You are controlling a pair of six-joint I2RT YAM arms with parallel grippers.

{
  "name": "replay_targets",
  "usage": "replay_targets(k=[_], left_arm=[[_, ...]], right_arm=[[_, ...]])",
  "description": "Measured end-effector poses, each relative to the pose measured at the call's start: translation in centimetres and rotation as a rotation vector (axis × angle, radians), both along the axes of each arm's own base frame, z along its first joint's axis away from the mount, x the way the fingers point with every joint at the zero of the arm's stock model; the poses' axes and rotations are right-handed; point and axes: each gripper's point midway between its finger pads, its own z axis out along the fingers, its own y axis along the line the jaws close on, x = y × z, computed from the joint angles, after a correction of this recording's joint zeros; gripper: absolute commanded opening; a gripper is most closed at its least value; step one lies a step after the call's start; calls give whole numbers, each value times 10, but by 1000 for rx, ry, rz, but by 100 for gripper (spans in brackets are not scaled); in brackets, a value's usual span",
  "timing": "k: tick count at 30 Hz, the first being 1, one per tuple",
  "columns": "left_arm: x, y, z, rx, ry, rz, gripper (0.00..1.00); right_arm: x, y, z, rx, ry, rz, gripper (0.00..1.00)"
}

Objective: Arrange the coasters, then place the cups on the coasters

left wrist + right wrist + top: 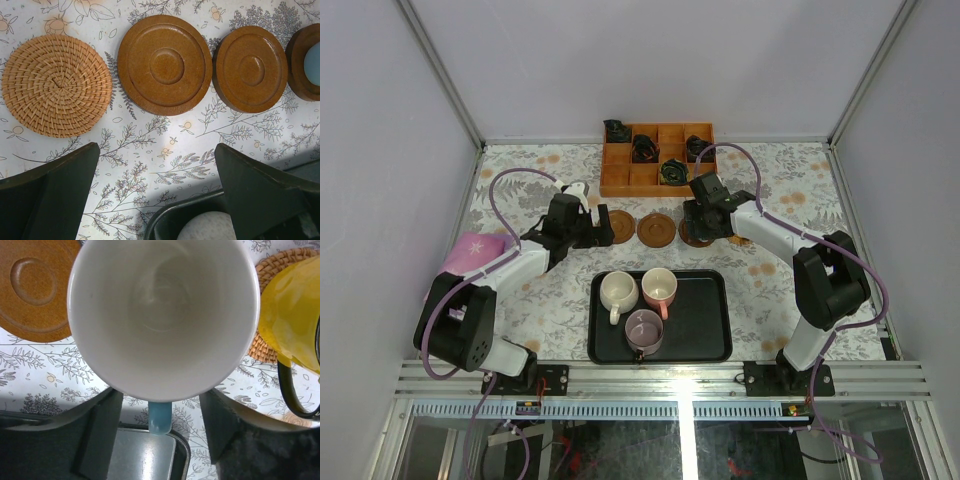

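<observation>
A light blue cup (162, 315), white inside, stands on the rightmost brown coaster (296, 75). My right gripper (161, 400) is open, with a finger on each side of the blue handle (160, 419) and gaps between. Beside it a yellow cup (290, 305) sits on a woven coaster (260, 347). A woven coaster (56, 85) and two bare brown coasters (165, 64) (250, 67) lie in a row beyond my open, empty left gripper (156, 150). The cream (618, 292), pink (660, 287) and mauve (643, 330) cups stand in the black tray (710, 330).
An orange wooden box (620, 180) with square cells and small dark objects stands at the back, behind the coaster row. A pink cloth (470, 252) lies at the left edge by the left arm. The tray's corner (165, 220) lies just under my left gripper.
</observation>
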Motion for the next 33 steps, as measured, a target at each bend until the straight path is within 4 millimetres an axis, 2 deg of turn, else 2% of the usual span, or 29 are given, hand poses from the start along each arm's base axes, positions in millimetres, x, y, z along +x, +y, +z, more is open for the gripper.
replay_targets(k=[2, 4, 10, 14, 19, 22, 29, 33], left_arm=[[0, 0, 0, 0, 0, 0, 99], [0, 0, 0, 0, 0, 0, 100], [0, 0, 0, 0, 0, 0, 100], [0, 0, 0, 0, 0, -1, 100], [0, 0, 0, 0, 0, 0, 100], [0, 0, 0, 0, 0, -1, 100], [0, -1, 3, -4, -7, -3, 100], [0, -1, 6, -11, -13, -7, 100]], right_arm=[[0, -1, 0, -3, -2, -7, 93], [1, -2, 0, -7, -5, -13, 99], [-1, -3, 10, 5, -18, -17, 100], [-3, -1, 33, 47, -69, -21, 99], [-15, 0, 58, 83, -126, -12, 99], [-31, 6, 69, 87, -157, 17, 100], [-96, 37, 88, 139, -164, 182, 100], [-118, 40, 91, 191, -138, 220, 99]])
